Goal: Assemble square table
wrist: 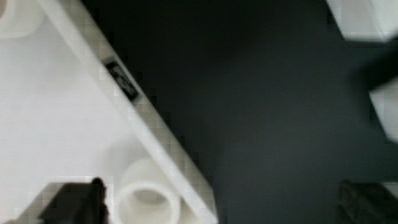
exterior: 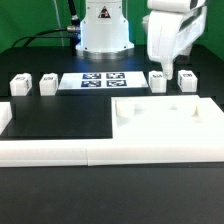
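The white square tabletop (exterior: pixel 165 117) lies flat on the black table at the exterior view's right, against the white rails. In the wrist view its slab (wrist: pixel 54 130) shows a small tag (wrist: pixel 121 80) on the edge and a round corner socket (wrist: pixel 146 200). Four short white tagged legs stand in a row behind: two on the left (exterior: pixel 18 85) (exterior: pixel 47 82) and two on the right (exterior: pixel 158 80) (exterior: pixel 186 79). My gripper (exterior: pixel 163 55) hangs above the tabletop's far edge, near the two right legs. In the wrist view it (wrist: pixel 221 205) is open and empty, one finger (wrist: pixel 71 205) over the slab.
The marker board (exterior: pixel 100 80) lies in front of the robot base (exterior: pixel 104 30). Long white border rails (exterior: pixel 60 152) run along the front and the left side (exterior: pixel 5 115). Blurred white shapes (wrist: pixel 381 95) sit at the wrist view's edges.
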Controlling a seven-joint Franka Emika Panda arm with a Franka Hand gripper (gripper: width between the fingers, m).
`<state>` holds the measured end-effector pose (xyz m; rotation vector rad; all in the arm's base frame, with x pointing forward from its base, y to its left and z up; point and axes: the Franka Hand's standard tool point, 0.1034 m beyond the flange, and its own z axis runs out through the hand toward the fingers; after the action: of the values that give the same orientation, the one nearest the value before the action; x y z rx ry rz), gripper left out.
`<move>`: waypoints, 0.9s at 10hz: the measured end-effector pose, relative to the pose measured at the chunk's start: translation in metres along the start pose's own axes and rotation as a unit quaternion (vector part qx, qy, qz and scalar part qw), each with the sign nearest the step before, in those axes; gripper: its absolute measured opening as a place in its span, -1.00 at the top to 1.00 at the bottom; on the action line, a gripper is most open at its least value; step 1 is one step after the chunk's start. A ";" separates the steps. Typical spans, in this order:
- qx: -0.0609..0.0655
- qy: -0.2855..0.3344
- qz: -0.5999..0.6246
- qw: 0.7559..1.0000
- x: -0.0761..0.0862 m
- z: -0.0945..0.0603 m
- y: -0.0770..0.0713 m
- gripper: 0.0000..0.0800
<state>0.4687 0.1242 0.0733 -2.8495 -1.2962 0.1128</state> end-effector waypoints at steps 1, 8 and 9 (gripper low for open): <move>0.001 0.001 0.020 1.000 -0.002 0.005 -0.006 -0.62; 0.010 -0.012 0.327 0.945 0.009 0.015 -0.045 -0.62; 0.019 -0.017 0.368 0.930 0.007 0.022 -0.053 -0.62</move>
<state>0.4319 0.1634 0.0527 -3.1297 -0.1562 0.1826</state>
